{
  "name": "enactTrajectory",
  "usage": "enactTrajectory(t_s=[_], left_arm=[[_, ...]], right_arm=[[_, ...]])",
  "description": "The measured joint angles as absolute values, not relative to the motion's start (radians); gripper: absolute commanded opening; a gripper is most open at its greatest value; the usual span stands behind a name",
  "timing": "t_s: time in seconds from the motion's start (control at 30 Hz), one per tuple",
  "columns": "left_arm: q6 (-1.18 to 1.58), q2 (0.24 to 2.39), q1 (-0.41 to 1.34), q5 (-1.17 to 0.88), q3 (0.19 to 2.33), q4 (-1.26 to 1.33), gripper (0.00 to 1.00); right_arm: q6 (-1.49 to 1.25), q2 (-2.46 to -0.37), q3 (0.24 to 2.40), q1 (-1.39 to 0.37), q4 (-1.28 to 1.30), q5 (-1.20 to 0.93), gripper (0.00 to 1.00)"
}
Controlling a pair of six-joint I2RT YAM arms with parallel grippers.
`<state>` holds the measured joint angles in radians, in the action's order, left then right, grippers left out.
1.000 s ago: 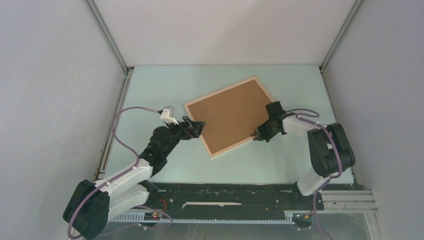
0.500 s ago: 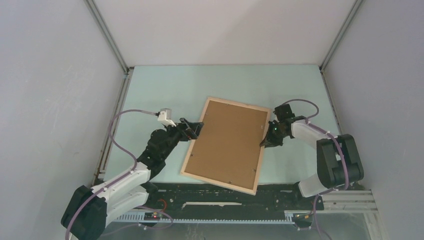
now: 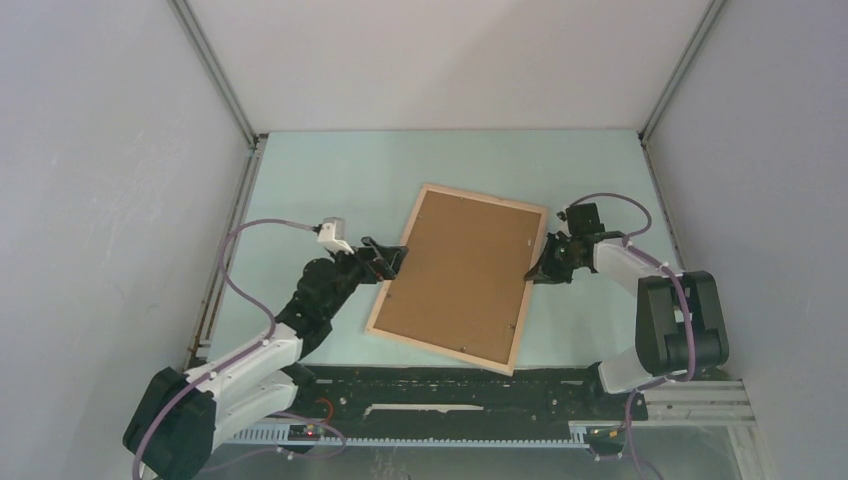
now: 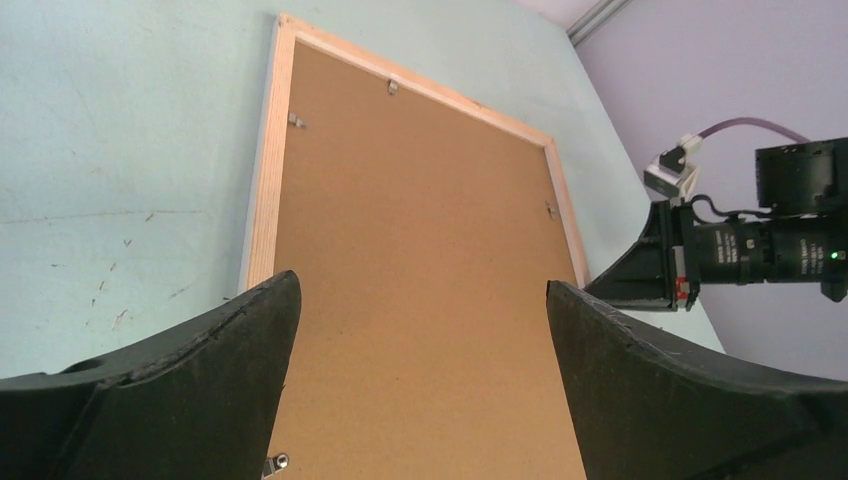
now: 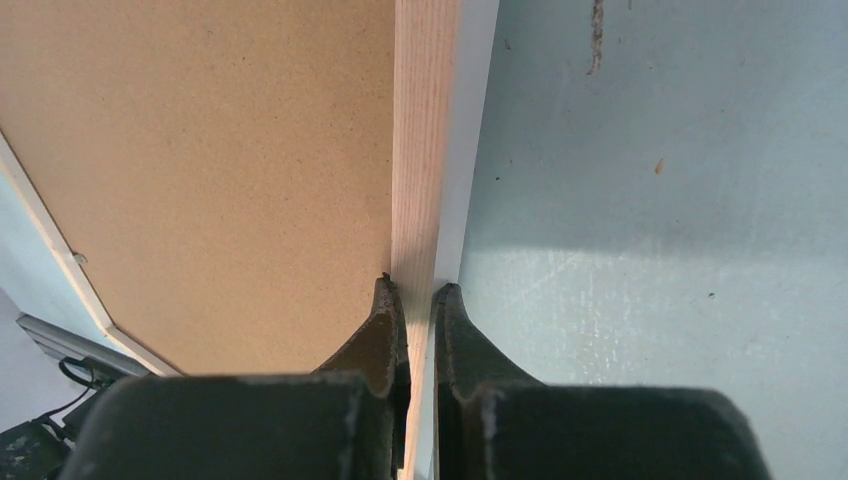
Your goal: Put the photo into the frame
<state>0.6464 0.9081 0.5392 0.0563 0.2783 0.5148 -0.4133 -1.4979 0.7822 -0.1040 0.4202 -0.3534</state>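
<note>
Looking down from overhead, I find the large rectangular light-wood picture frame [image 5: 425, 140] lying face down at the centre of the pale green desk [image 3: 330, 170], its plain brown backing board [image 3: 462, 275] facing up. My right end effector [image 5: 418, 292] is pinched tight on the frame's right rail, I judge to drag and turn it across the desk. My left end effector [image 4: 420, 300] sits at the left rail, spread fully wide and empty, probably ready for the small metal clips [image 4: 297, 121]. The photo isn't visible anywhere.
</note>
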Motion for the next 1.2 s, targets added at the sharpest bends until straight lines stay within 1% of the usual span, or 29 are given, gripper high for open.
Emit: enactTrajectory(t_s=[0.2, 0.23, 0.27, 0.33, 0.47, 0.6, 0.7, 0.8, 0.87, 0.9, 0.93, 0.97, 1.03, 1.1, 1.13, 1.2], left_arm=[[0.645, 0.984, 0.540, 0.021, 0.281, 0.510, 1.00], [0.643, 1.004, 0.540, 0.010, 0.287, 0.503, 1.00], [0.643, 1.026, 0.540, 0.001, 0.298, 0.488, 1.00], [0.641, 1.079, 0.541, -0.012, 0.340, 0.445, 1.00], [0.629, 1.201, 0.541, -0.024, 0.491, 0.324, 1.00], [0.630, 1.311, 0.525, -0.023, 0.673, 0.217, 1.00], [0.654, 1.382, 0.481, -0.024, 0.757, 0.220, 1.00], [0.694, 1.451, 0.402, -0.030, 0.794, 0.241, 1.00], [0.718, 1.495, 0.343, -0.030, 0.803, 0.248, 1.00], [0.727, 1.517, 0.314, -0.030, 0.804, 0.251, 1.00], [0.730, 1.534, 0.294, -0.030, 0.805, 0.252, 1.00], [0.732, 1.554, 0.270, -0.031, 0.805, 0.253, 1.00], [0.733, 1.592, 0.237, -0.046, 0.805, 0.255, 1.00], [0.743, 1.631, 0.218, -0.088, 0.805, 0.269, 1.00], [0.746, 1.646, 0.215, -0.107, 0.805, 0.278, 1.00], [0.757, 1.663, 0.213, -0.136, 0.805, 0.287, 1.00]], right_arm=[[-0.416, -1.506, 0.786, -0.099, 0.398, -0.369, 0.00], [-0.416, -1.516, 0.793, -0.100, 0.400, -0.369, 0.03], [-0.416, -1.528, 0.800, -0.100, 0.400, -0.367, 0.08], [-0.414, -1.560, 0.819, -0.101, 0.401, -0.363, 0.13], [-0.410, -1.625, 0.849, -0.101, 0.403, -0.367, 0.11], [-0.396, -1.692, 0.926, -0.098, 0.454, -0.381, 0.09], [-0.374, -1.772, 1.024, -0.099, 0.512, -0.393, 0.12], [-0.354, -1.839, 1.116, -0.109, 0.546, -0.395, 0.22], [-0.349, -1.851, 1.138, -0.118, 0.551, -0.383, 0.30], [-0.345, -1.851, 1.143, -0.124, 0.550, -0.372, 0.37], [-0.343, -1.851, 1.145, -0.129, 0.551, -0.362, 0.48], [-0.339, -1.851, 1.149, -0.134, 0.554, -0.350, 0.54], [-0.334, -1.851, 1.159, -0.140, 0.564, -0.334, 0.58], [-0.322, -1.851, 1.183, -0.144, 0.580, -0.316, 0.69], [-0.319, -1.851, 1.198, -0.144, 0.589, -0.310, 0.72], [-0.318, -1.850, 1.228, -0.144, 0.601, -0.296, 0.73]])
